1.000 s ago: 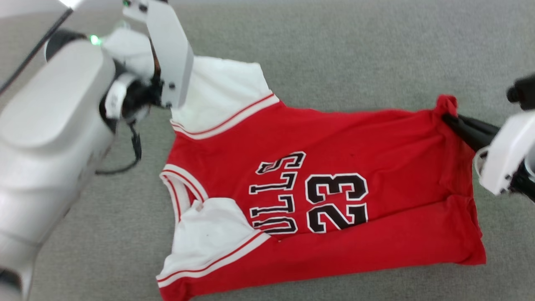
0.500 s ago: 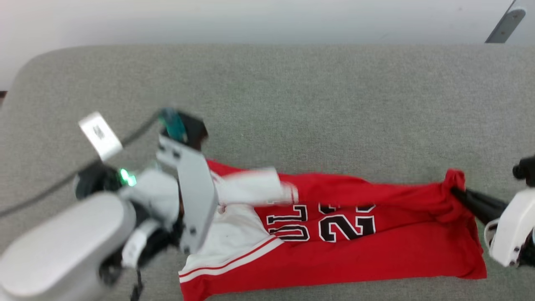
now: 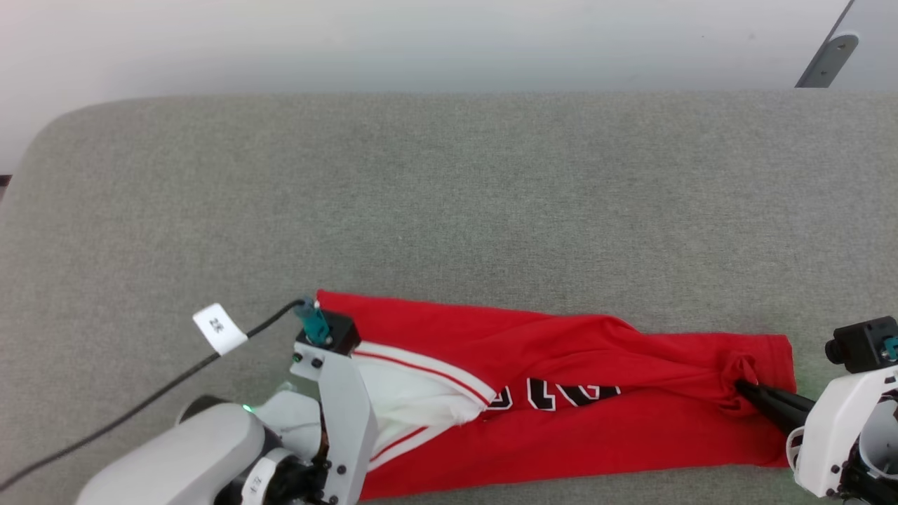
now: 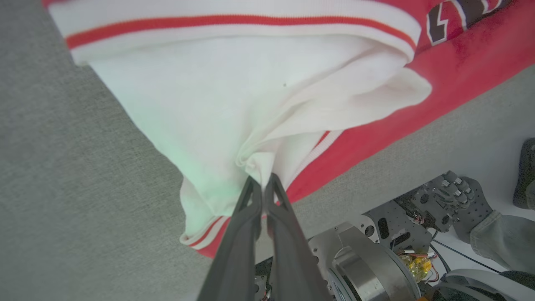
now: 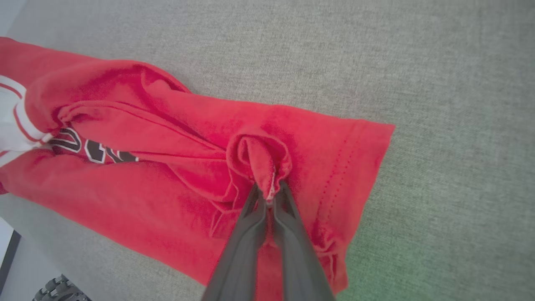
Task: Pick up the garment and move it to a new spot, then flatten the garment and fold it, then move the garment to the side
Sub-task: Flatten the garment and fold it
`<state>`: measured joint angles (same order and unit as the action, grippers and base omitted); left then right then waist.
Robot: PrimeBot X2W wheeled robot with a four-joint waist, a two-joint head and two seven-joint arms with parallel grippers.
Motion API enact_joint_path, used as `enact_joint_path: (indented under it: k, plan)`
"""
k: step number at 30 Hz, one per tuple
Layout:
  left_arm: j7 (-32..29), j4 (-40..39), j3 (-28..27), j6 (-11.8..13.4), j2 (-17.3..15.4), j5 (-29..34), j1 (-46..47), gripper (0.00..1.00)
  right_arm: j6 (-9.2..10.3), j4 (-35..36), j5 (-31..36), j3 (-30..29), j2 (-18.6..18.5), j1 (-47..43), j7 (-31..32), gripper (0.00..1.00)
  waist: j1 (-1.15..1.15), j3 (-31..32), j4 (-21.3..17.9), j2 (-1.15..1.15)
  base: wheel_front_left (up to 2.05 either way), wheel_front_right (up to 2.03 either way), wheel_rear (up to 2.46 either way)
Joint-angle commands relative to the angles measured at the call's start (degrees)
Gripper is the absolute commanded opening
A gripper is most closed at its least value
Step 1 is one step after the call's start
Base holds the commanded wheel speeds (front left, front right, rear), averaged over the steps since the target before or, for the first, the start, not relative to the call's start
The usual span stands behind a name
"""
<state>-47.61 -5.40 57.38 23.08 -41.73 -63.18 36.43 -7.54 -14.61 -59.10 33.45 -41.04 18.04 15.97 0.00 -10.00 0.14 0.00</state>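
place: robotics lab or test room, apparently | signs: plain grey padded worktop (image 3: 449, 175) across head view; bare metal base with loose wiring (image 4: 363, 251), left wrist view lower right; white cable tag (image 3: 219, 328), head view lower left

open grey cushion (image 3: 449, 196) beyond garment (image 3: 596, 435), cable (image 3: 168, 382) left

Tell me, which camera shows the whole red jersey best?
The head view: the jersey lies there almost end to end, folded lengthwise. The left wrist view shows its white sleeve end, pinched by the left gripper; the right wrist view shows its red hem end, pinched by the right gripper.
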Motion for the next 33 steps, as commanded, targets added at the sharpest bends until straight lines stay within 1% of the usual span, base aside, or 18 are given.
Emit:
enact_joint_path:
  k: [1,7,11,17,23,24,25,26,27,28,33]
  plan:
    - [0.3,0.9,0.0,-0.6,0.6,-0.8,-1.2,0.00,0.11,-0.4,0.6,-0.2,0.4,0.3,0.1,0.00,0.00,0.1,-0.2,0.00,0.00,0.00,0.00]
    - [2.0,6.3,-0.3,-3.0,2.4,-2.3,-2.1,0.00,0.11,-3.1,1.9,0.4,1.9,2.1,-0.3,0.00,0.00,0.3,-0.4,0.00,0.00,0.00,0.00]
    - [2.3,8.6,-0.3,-3.8,3.0,-2.7,-2.2,0.00,0.11,-5.4,3.0,1.3,2.1,3.3,-0.5,0.00,0.00,0.4,-0.1,0.00,0.00,0.00,0.00]
    - [2.6,10.2,-0.4,-4.3,3.5,-3.1,-2.4,0.00,0.11,-8.6,3.6,2.2,2.3,4.8,-1.3,0.00,0.00,0.5,0.5,0.00,0.00,0.00,0.00]
    - [4.1,10.9,-1.0,-4.1,3.8,-3.0,-2.8,0.00,0.11,-11.3,3.3,2.7,2.3,5.6,-2.1,0.00,0.00,0.7,0.9,0.00,0.00,0.00,0.00]
    - [4.7,10.9,-1.2,-4.3,3.9,-3.0,-2.8,0.18,0.11,-11.6,3.2,2.7,2.4,5.7,-2.2,0.11,0.00,0.8,0.9,0.00,0.00,0.00,0.00]
    - [5.2,10.8,-1.3,-4.4,3.8,-2.6,-2.8,0.49,0.11,-11.8,3.0,2.7,2.5,5.8,-2.3,0.32,0.00,0.9,1.0,0.00,0.00,0.00,0.00]
    - [5.7,10.7,-1.6,-4.4,3.7,-2.5,-2.8,0.95,0.11,-11.9,2.9,2.8,2.5,6.0,-2.5,0.47,0.00,1.0,1.0,0.00,0.00,0.00,0.00]
    - [6.1,10.5,-1.8,-4.3,3.6,-2.6,-3.0,1.00,0.11,-12.1,2.8,2.7,2.5,6.0,-2.5,0.98,0.00,1.2,1.1,0.00,0.00,0.00,0.00]
    - [6.3,10.3,-1.8,-4.3,3.5,-2.4,-3.0,1.00,0.11,-12.2,2.6,2.7,2.6,5.9,-2.6,1.00,0.00,1.5,1.2,0.00,0.00,0.00,0.00]
    - [7.6,8.1,-2.8,-4.2,2.5,-2.3,-3.2,1.00,0.11,-11.7,1.6,2.8,2.2,5.3,-2.0,1.00,0.00,3.0,1.7,0.00,0.00,0.00,0.00]
